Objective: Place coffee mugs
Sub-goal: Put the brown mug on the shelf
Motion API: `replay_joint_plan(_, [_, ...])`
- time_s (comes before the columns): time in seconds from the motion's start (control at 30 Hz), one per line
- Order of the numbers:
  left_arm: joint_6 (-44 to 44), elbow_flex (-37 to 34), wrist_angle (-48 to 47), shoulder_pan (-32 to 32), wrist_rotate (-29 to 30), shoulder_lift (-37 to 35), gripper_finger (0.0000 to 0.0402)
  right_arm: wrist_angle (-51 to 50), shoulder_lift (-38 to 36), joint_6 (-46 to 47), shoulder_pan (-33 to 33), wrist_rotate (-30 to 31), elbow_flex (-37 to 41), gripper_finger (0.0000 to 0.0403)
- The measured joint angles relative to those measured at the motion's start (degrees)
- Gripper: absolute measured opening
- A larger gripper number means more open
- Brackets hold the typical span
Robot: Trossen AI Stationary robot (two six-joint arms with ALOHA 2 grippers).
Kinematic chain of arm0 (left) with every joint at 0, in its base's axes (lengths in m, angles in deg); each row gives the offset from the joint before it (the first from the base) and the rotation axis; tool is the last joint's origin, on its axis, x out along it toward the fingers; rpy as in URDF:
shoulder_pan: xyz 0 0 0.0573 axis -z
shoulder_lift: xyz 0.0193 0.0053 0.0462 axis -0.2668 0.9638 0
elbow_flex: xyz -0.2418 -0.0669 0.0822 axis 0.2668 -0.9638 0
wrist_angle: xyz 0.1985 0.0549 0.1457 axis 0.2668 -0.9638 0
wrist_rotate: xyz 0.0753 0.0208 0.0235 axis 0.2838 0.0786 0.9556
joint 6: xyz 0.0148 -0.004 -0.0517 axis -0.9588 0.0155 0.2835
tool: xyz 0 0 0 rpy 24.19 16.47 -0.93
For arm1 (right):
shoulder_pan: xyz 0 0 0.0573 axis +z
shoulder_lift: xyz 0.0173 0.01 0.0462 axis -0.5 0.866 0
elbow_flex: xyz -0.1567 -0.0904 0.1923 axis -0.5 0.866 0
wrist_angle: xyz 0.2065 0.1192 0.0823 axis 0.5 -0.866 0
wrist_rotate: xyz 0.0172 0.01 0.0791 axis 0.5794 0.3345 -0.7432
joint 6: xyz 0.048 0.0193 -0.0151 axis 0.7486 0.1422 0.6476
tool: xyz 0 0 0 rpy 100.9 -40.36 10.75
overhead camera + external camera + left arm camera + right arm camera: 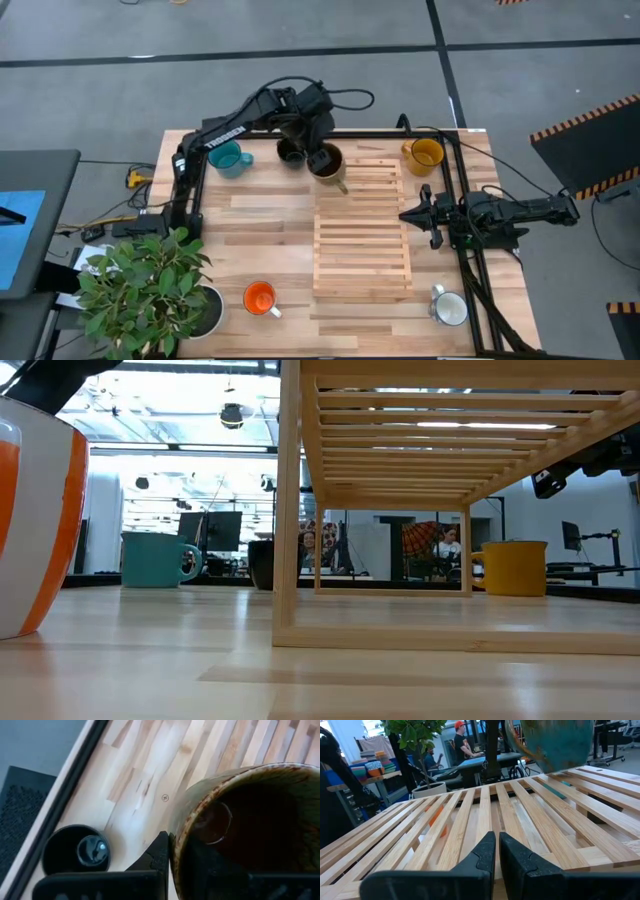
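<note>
My left gripper (322, 152) is at the far edge, shut on the brown mug (327, 161) over the far-left corner of the wooden slatted rack (362, 225). The black mug (290, 152) and teal mug (228, 158) stand on the table to its left. On the table at the rack's far right is the yellow mug (425, 152). The orange mug (260, 298) and the white mug (450, 308) stand near the near edge. My right gripper (405, 213) is shut and empty, level over the rack's right edge. My left gripper holds the brown mug by its rim (176, 845), one finger (160, 855) outside the wall and the other inside the hollow. The fingers come from above, pointing down. In the right wrist view the mug (550, 740) hangs upright, apparently clear of the slats.
A leafy plant in a white pot (200, 310) stands at the near-left corner. A black frame (190, 190) borders the table's left, far and right sides. The rack's slats (470, 810) lie bare in front of my right gripper. People show in the room beyond.
</note>
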Motion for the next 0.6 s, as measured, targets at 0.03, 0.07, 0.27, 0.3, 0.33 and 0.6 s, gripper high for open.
replay_joint_plan(0.03, [-0.05,0.0,0.01,0.0,0.01,0.31,0.002,0.0,-0.02,0.0,0.01,0.0,0.01,0.0052])
replay_joint_plan(0.07, [-0.08,0.05,-0.13,0.12,0.08,0.65,0.0025,0.02,-0.02,0.0,0.02,0.0,0.02,0.0052])
replay_joint_plan(0.27, [-0.05,0.06,0.64,0.52,1.24,1.19,0.0055,0.02,0.0,-0.02,0.0,0.02,0.0,0.0052])
replay_joint_plan(0.3, [-0.04,0.04,1.2,0.56,1.88,1.23,0.0058,0.02,0.0,-0.02,0.01,0.02,0.01,0.0052])
replay_joint_plan(0.33, [-0.04,0.13,1.34,0.57,2.39,1.23,0.0059,0.02,0.0,-0.04,0.0,0.0,0.01,0.0052])
replay_joint_plan(0.6, [-2.59,0.22,1.24,0.59,2.97,1.23,0.0062,0.02,0.0,-0.22,0.02,0.0,0.01,0.0052])
